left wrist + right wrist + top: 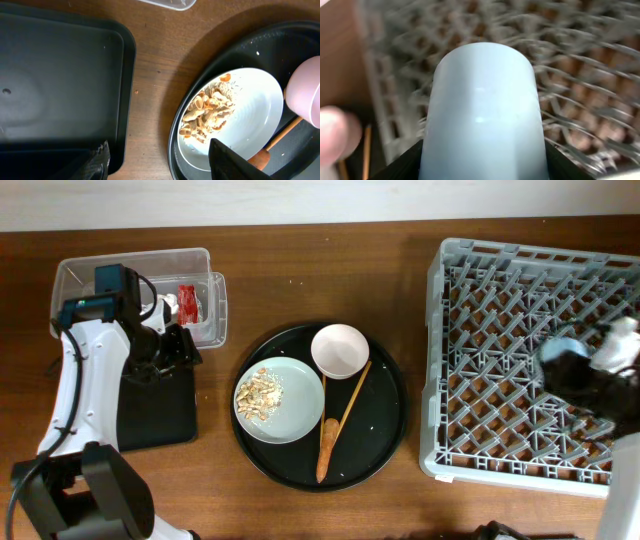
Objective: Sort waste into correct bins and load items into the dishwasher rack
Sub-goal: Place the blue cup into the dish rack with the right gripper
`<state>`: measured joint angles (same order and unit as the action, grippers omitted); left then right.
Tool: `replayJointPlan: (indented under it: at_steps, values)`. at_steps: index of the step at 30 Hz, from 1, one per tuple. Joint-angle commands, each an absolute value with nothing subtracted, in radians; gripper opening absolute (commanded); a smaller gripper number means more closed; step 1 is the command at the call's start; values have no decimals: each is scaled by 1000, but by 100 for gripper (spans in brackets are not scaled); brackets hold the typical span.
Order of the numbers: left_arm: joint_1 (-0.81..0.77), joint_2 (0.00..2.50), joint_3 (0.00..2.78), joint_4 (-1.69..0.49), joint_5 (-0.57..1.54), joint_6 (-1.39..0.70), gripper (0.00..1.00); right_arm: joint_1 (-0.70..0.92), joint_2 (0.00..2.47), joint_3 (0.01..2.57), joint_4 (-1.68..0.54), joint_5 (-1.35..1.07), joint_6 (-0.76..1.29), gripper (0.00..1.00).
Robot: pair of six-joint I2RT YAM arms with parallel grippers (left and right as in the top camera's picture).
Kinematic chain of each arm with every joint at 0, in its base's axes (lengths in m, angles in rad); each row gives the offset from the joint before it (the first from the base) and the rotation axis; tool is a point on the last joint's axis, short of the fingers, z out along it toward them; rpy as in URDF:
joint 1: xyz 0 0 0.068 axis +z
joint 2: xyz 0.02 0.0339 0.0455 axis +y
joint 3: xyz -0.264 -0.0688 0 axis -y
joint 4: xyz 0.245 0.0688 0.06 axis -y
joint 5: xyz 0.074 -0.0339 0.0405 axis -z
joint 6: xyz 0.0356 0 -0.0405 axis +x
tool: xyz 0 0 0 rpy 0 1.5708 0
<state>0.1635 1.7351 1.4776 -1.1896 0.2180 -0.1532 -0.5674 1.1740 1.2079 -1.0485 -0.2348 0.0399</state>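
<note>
Here, right jaws clamp the light-blue cup (480,115) over the rack (437,380).

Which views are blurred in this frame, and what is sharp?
Right wrist: the dishwasher rack smears with motion blur, while the light-blue cup in the right end effector is crisp. Overhead: only the right arm is smeared. Left wrist: sharp on the plate and food scraps; the bowl at the edge is soft.

Open lane: bare table (215,395) strip between shallow black tray (160,418) and round tray (385,418); another before rack (437,360). Round tray crowded: plate (297,416), bowl (340,350), stick (355,392), carrot (325,452) close together. Pegs fill rack floor; held light-blue cup (480,110) blocks right side
</note>
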Motion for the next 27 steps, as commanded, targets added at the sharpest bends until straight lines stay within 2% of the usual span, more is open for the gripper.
replayJointPlan:
  at_steps: [1, 9, 11, 14, 20, 23, 24, 27]
  values:
    - [167, 1710, 1485, -1193, 205, -137, 63, -704, 1213, 1229, -1052, -133, 145, 57]
    - [167, 1710, 1485, -1195, 205, -137, 63, -898, 1469, 1229, -1066, -73, 215, 58]
    - [167, 1710, 1485, -1195, 205, -137, 63, -905, 1507, 1229, -1063, -73, 219, 67]
    - [167, 1710, 1485, -1194, 205, -137, 63, -905, 1544, 1229, -1048, -76, 219, 96]
    - [167, 1710, 1485, -1195, 205, -137, 63, -904, 1543, 1234, -1019, -299, 218, 100]
    - [167, 1710, 1485, -1195, 205, -137, 63, -904, 1506, 1251, -1052, -303, 218, 88]
    - [167, 1710, 1485, -1197, 205, -137, 63, -904, 1486, 1251, -1048, -303, 218, 75]
    - [167, 1710, 1485, -1198, 205, -137, 63, -904, 1472, 1251, -1036, -299, 218, 27]
